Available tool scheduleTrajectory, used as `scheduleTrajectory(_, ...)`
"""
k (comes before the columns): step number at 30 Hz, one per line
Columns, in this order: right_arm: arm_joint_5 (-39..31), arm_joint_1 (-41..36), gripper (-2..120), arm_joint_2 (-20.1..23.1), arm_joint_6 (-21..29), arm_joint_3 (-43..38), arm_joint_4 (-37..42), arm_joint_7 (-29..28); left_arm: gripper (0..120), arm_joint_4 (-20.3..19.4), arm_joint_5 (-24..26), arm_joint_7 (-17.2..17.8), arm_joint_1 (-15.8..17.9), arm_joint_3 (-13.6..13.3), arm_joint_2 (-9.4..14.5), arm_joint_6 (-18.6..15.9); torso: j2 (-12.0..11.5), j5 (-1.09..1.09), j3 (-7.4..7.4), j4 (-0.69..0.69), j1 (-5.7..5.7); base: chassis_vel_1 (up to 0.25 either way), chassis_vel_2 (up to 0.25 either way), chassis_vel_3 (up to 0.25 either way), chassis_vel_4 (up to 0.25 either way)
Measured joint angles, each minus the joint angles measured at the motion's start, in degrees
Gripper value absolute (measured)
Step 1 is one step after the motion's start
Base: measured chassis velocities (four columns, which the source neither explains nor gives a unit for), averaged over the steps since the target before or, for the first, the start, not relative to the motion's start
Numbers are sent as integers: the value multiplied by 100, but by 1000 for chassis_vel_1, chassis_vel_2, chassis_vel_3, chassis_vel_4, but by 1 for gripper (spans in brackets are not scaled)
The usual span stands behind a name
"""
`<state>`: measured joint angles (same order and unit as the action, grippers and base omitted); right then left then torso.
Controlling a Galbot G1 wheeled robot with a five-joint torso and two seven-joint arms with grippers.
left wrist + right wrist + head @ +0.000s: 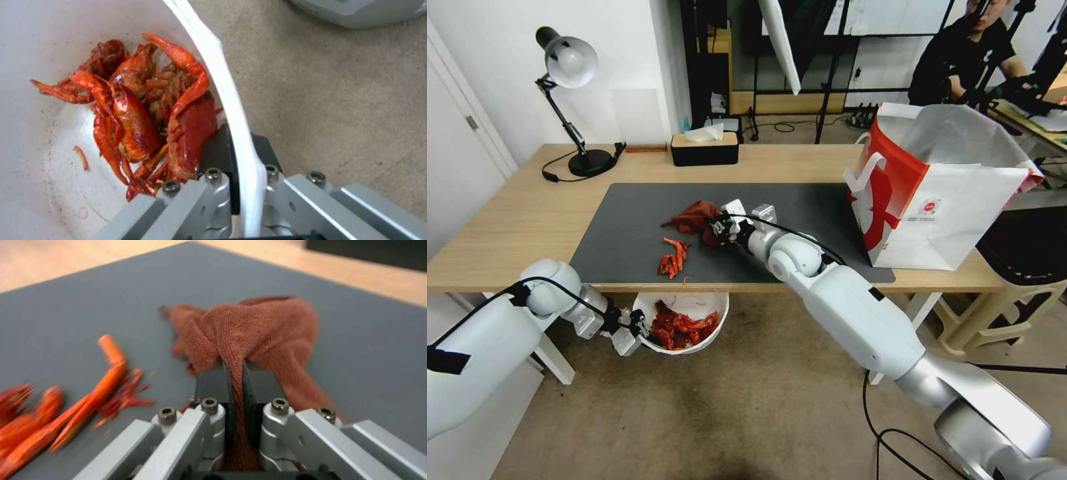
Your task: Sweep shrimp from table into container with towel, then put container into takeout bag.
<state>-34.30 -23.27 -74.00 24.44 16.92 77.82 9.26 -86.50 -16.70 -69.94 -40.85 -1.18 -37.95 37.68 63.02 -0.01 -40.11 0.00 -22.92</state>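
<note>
Right gripper (pixel 715 228) pinched tight on crumpled rust-red towel (pixel 692 217) mid-mat, glossy orange shrimp (pixel 672 257) near table's (pixel 507 220) front edge, left gripper (pixel 639 331) clamping white bowl's (pixel 690 307) rim below that edge.

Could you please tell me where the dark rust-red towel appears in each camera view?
Head view: dark rust-red towel bunched mid-mat, beyond the loose red-orange shrimp.
Left wrist view: not in it.
Right wrist view: towel pinched in the right gripper.
Shared landmark: the dark grey mat.
</note>
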Motion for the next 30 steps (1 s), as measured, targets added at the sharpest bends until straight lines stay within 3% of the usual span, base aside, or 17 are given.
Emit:
scheduleTrajectory(3,94,-24,2,153,10,146,84,411,0,1,2,0,-27,34,9,11,0,0,0,0,0,0,0,0,0)
scheduleTrajectory(12,118,-251,2,475,-10,294,591,714,0,2,6,7,-28,46,14,14,0,1,1,0,0,0,0,0,0)
scheduleTrajectory(30,47,-925,2,1110,-554,208,1335,1391,0,40,21,29,60,5,8,22,0,2,1,0,0,0,0,0,0)
